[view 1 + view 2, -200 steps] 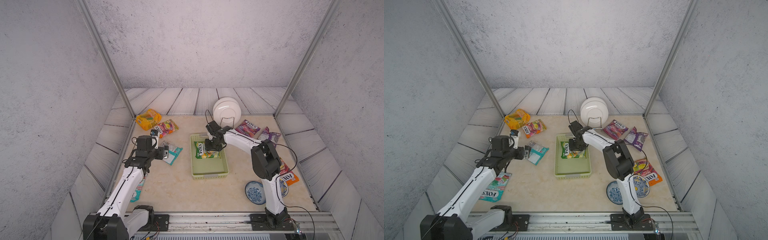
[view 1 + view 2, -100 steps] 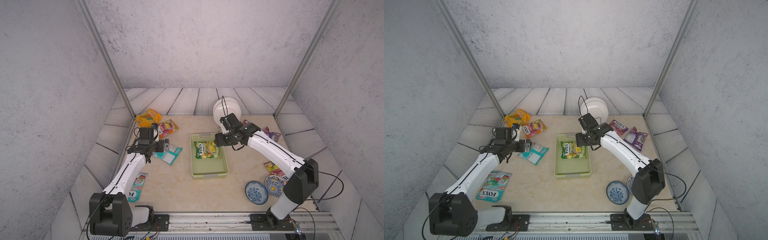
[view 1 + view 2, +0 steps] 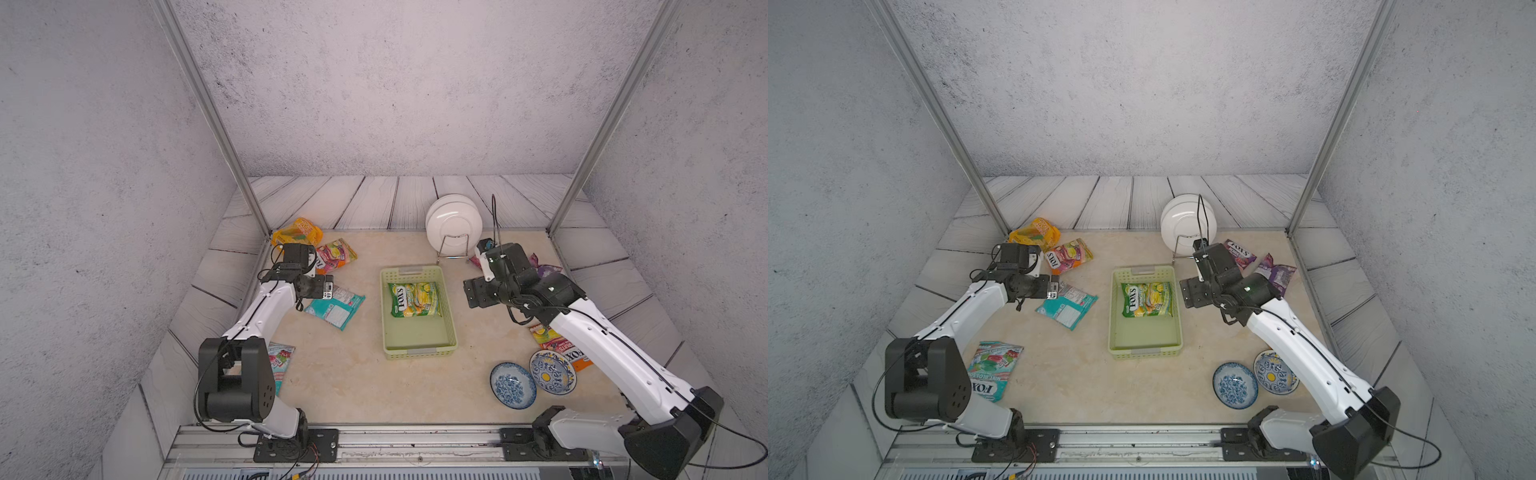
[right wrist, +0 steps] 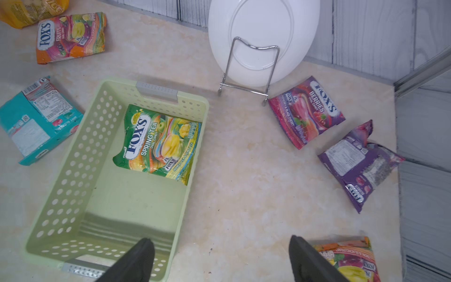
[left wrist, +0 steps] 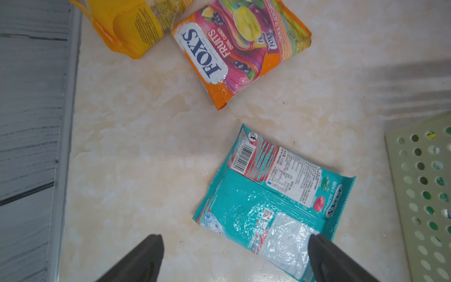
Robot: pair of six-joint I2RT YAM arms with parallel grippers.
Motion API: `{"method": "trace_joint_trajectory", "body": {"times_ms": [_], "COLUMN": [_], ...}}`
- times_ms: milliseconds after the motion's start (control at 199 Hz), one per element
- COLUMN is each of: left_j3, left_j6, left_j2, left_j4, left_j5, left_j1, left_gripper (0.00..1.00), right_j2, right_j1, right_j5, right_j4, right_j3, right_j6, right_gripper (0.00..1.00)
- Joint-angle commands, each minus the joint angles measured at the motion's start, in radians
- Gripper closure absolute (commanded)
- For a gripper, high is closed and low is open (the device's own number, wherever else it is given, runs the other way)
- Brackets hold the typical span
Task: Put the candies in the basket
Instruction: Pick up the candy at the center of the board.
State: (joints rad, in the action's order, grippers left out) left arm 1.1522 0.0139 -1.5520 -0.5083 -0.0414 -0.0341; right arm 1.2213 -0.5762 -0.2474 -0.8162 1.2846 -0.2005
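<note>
Your left gripper (image 3: pixel 328 291), wide open and empty, hovers by the teal packet (image 3: pixel 336 308) at its 9 o'clock, at 9 o'clock from the basket (image 3: pixel 385 316); your right gripper (image 3: pixel 478 293), also open, is farther.

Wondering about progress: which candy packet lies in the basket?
The green FOX'S Spring Tea packet; it alone lies inside the pale green basket, the rest on the tabletop.

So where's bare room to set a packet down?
The basket is bare in its near half, in front of the green packet. The table is bare between basket and teal packet, and between basket and blue bowls. Crowded: yellow bag, orange-pink packet.
</note>
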Motion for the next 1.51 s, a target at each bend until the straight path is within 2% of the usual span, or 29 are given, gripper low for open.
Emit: {"method": "trace_joint_trajectory", "body": {"times_ms": [0,156,352,468,498,639,820,1016,1283,1398,1504], "left_j3": [0.08,0.115,0.158,0.185,0.2,0.261,0.319,0.38,0.391,0.369,0.374], "left_j6": [-0.035,-0.107,-0.22,-0.252,-0.255,-0.259,-0.262,-0.269,-0.255,-0.254,-0.24], "left_j2": [-0.048,-0.1,-0.144,-0.2,-0.22,-0.305,-0.378,-0.46,-0.528,-0.538,-0.55], "left_j4": [-0.112,-0.125,-0.15,-0.147,-0.157,-0.187,-0.202,-0.228,-0.245,-0.243,-0.269], "left_j5": [-0.004,-0.04,-0.084,-0.084,-0.087,-0.108,-0.103,-0.119,-0.187,-0.2,-0.202], "left_j1": [0.015,0.022,0.031,0.039,0.044,0.055,0.057,0.058,0.058,0.059,0.06], "left_gripper": [0.01,0.01,0.01,0.03,0.06,0.19,0.24,0.37,0.39,0.49,0.64], "right_j2": [-0.079,-0.223,-0.411,-0.507,-0.519,-0.564,-0.578,-0.589,-0.591,-0.595,-0.592], "right_j1": [0.005,0.004,0.004,0.005,0.005,0.005,0.005,0.004,0.005,0.004,0.005], "right_j5": [-0.068,-0.078,-0.1,-0.11,-0.121,-0.144,-0.161,-0.157,-0.164,-0.148,-0.161], "right_j4": [0.029,0.157,0.321,0.39,0.393,0.433,0.475,0.5,0.509,0.515,0.513], "right_j3": [-0.059,-0.215,-0.424,-0.514,-0.525,-0.569,-0.61,-0.631,-0.64,-0.64,-0.64], "right_j6": [0.088,0.157,0.219,0.247,0.252,0.258,0.268,0.274,0.28,0.279,0.282], "right_gripper": [0.09,0.09,0.02,0.0,0.0,0.0,0.0,0.0,0.0,0.0,0.0]}}
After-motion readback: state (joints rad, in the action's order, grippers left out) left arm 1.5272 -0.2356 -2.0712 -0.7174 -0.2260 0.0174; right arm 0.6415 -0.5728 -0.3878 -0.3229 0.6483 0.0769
